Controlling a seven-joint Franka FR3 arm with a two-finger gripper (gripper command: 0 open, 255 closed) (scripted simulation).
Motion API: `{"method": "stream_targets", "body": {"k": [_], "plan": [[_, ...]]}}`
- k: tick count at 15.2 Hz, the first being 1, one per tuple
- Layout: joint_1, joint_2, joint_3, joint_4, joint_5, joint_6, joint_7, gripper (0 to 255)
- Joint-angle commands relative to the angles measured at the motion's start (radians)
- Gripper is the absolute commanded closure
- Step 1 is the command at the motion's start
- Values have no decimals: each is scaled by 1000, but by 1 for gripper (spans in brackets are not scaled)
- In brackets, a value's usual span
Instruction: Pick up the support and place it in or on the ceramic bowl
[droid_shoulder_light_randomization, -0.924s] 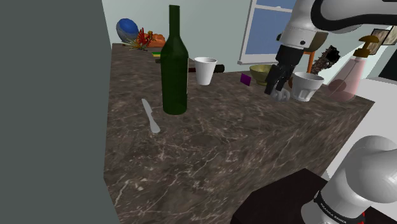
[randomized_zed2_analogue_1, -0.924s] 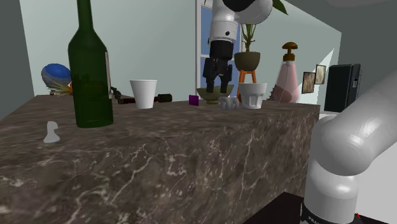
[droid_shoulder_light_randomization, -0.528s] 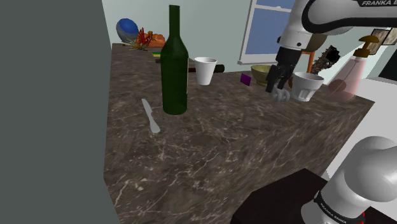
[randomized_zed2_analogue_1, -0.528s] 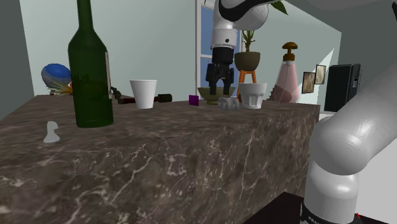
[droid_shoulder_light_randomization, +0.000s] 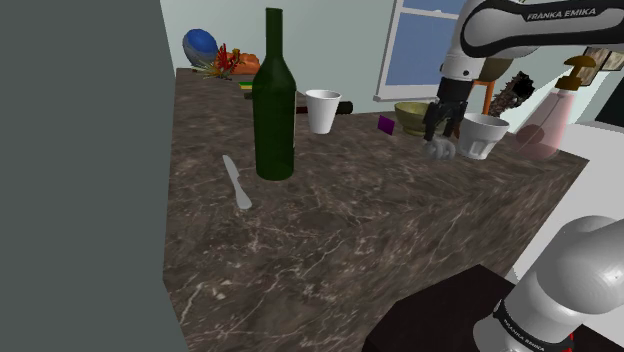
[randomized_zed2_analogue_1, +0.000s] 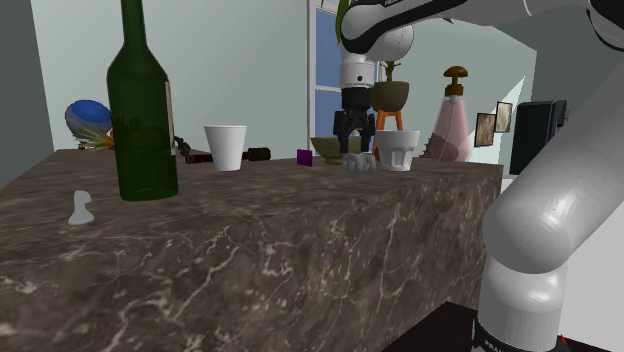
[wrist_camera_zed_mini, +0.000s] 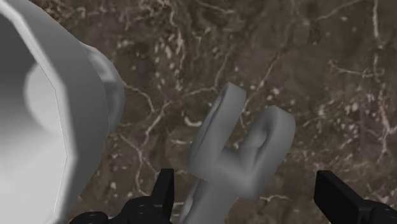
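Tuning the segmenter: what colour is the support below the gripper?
The support is plain pale grey, no pattern; clearest in the wrist view.

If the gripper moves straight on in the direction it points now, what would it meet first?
Most likely the grey support, which lies on the marble counter directly below the gripper, between its open fingers. The white cup stands beside that line, not in it. Depth is hard to judge.

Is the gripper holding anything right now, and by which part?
Nothing is held. The open gripper hangs over the grey support, its fingers on either side without clasping it.
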Motion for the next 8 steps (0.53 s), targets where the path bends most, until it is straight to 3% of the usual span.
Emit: {"method": "stream_targets", "body": {"k": [1,8], "plan": [[-6,2,-7,-24,-7,23,-4,0],[-8,-3,-11,-102,-10,97,-3,0]]}}
